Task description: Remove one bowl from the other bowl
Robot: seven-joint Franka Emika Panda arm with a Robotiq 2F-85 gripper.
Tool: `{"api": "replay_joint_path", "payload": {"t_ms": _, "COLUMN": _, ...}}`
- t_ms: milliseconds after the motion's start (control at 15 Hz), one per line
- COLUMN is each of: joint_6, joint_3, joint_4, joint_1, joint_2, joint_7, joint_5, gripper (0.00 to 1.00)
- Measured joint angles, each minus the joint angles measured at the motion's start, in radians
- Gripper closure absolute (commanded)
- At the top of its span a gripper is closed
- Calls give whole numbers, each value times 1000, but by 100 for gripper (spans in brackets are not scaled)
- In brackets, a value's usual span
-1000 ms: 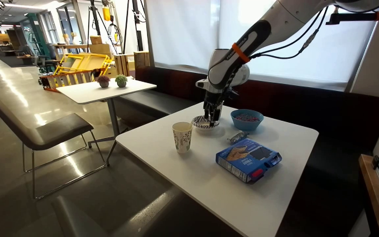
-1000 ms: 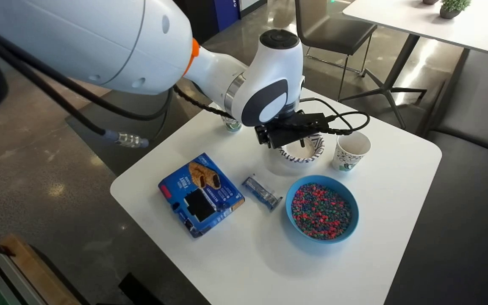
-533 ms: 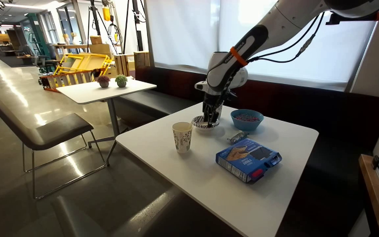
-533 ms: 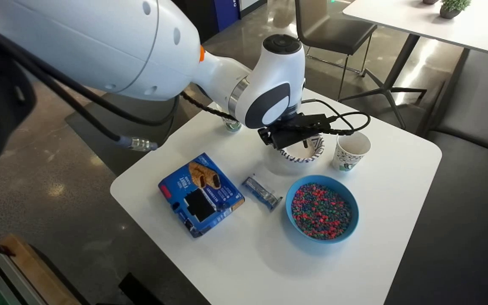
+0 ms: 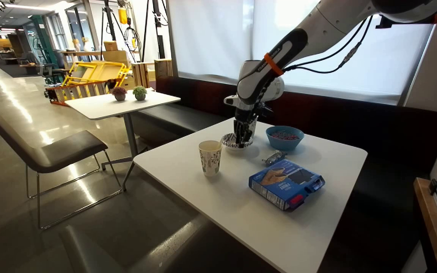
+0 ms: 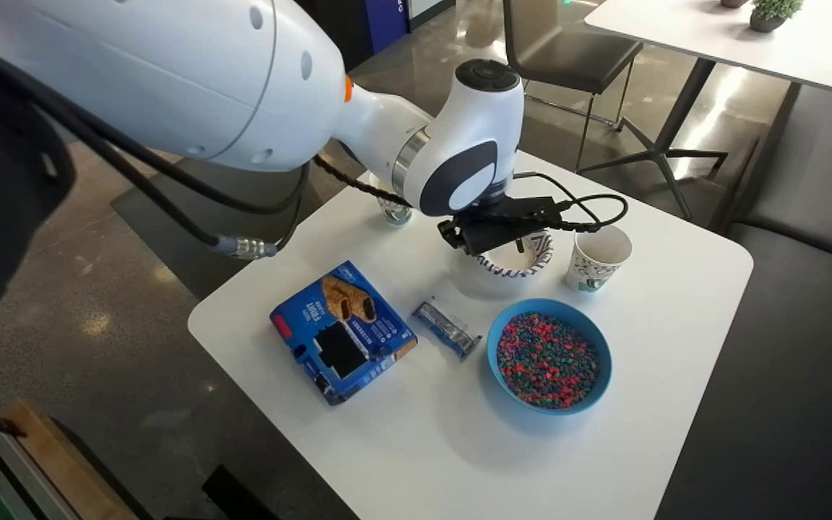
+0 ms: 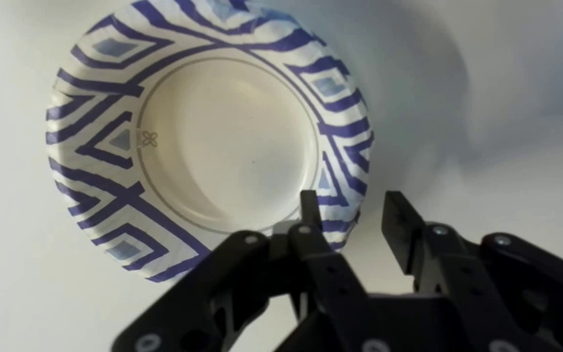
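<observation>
gripper (image 7: 352,198) stood spread across the rim of the patterned bowl (image 7: 230,142), so a shallow pinch was probably best, leaving any hidden bowl below.

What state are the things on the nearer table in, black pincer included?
White round paper bowl with purple-patterned rim: upright, empty; whether another nests beneath is unclear.
Black two-fingered pincer: open, astride that rim.
Deep blue round bowl: upright, holding colourful bits.
Two patterned white paper cups: upright, uncovered.
Flat blue cardboard box: lying on its broad side.
Oblong silver-wrapped bar: lying flat.
</observation>
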Motion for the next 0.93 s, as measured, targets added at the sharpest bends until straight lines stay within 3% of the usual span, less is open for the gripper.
{"api": "replay_joint_path", "payload": {"t_ms": 200, "joint_6": -3, "joint_3": 3, "joint_4": 2, "joint_1": -3, "joint_2": 0, "joint_7": -16, "joint_5": 12, "gripper": 75}}
{"api": "replay_joint_path", "payload": {"t_ms": 267, "joint_6": -3, "joint_3": 3, "joint_4": 4, "joint_1": -4, "joint_2": 0, "joint_7": -21, "joint_5": 15, "gripper": 82}}
{"api": "replay_joint_path", "payload": {"t_ms": 333, "joint_6": -6, "joint_3": 3, "joint_4": 5, "joint_1": -5, "joint_2": 0, "joint_7": -26, "joint_5": 20, "gripper": 78}}
{"api": "replay_joint_path", "payload": {"t_ms": 600, "joint_6": -37, "joint_3": 5, "joint_4": 15, "joint_1": -9, "joint_2": 2, "joint_7": -50, "joint_5": 36, "gripper": 80}}
{"api": "replay_joint_path", "payload": {"t_ms": 933, "joint_6": -57, "joint_3": 5, "joint_4": 25, "joint_1": -12, "joint_2": 10, "joint_7": -75, "joint_5": 47, "gripper": 88}}
